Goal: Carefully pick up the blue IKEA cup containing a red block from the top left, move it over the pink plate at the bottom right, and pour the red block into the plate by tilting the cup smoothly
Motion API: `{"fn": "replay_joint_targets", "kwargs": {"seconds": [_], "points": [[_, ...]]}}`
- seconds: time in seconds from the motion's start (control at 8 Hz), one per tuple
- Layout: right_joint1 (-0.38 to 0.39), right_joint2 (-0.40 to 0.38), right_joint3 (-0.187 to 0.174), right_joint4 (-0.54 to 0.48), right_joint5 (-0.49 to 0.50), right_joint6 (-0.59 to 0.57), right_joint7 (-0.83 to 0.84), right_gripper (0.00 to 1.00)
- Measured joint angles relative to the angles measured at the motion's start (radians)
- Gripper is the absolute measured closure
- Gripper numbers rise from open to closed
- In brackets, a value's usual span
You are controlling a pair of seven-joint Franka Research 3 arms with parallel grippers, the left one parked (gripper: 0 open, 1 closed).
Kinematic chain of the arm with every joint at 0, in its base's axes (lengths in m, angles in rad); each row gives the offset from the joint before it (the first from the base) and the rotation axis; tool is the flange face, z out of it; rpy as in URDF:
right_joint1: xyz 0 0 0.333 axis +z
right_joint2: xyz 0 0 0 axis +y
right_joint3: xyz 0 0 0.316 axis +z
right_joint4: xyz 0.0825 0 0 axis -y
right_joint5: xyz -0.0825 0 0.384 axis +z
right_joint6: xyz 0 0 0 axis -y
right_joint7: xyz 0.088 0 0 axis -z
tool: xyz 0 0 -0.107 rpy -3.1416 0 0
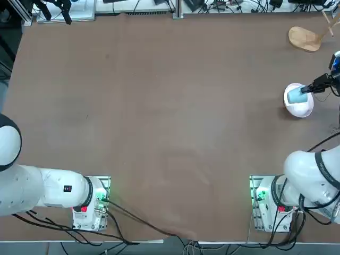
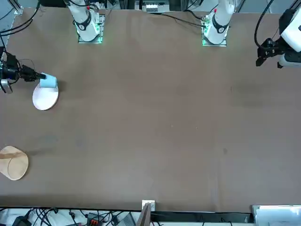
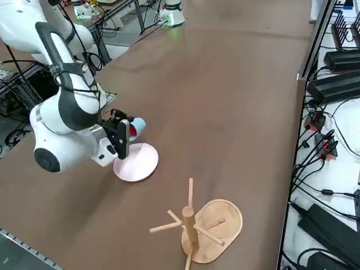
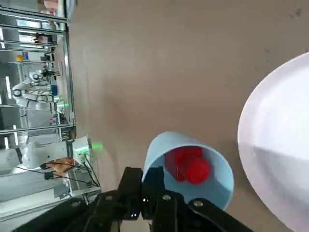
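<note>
My right gripper [image 1: 311,88] is shut on the rim of the blue IKEA cup [image 1: 297,96], at the table's right side. It holds the cup tipped onto its side above the near edge of the pink plate [image 1: 300,108]. In the wrist view the red block [image 4: 189,166] lies inside the tilted cup [image 4: 212,186], close to its mouth, and the fingers [image 4: 154,186] pinch the cup's wall beside the plate [image 4: 280,159]. The side view shows the cup [image 3: 137,126] just above the plate [image 3: 138,163], with nothing lying on the plate.
A tan wooden stand with pegs [image 1: 305,38] sits on an oval base past the plate, near the table's far right corner [image 3: 205,225]. The table's right edge is close beside the plate. Cables and equipment line the far edge.
</note>
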Motion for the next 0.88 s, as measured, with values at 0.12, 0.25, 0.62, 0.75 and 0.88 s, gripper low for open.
{"fn": "replay_joint_targets", "kwargs": {"seconds": [0.12,0.25,0.62,0.75,0.88], "points": [[-0.008,0.032,0.0,0.022,0.013,-0.026,-0.016,0.98],[-0.016,0.059,0.0,0.04,0.026,-0.046,-0.023,0.98],[-0.034,0.105,0.0,0.068,0.033,-0.082,-0.05,0.98],[-0.044,0.123,0.0,0.081,0.037,-0.106,-0.061,0.98],[-0.055,0.143,0.0,0.098,0.048,-0.137,-0.075,0.98]]}}
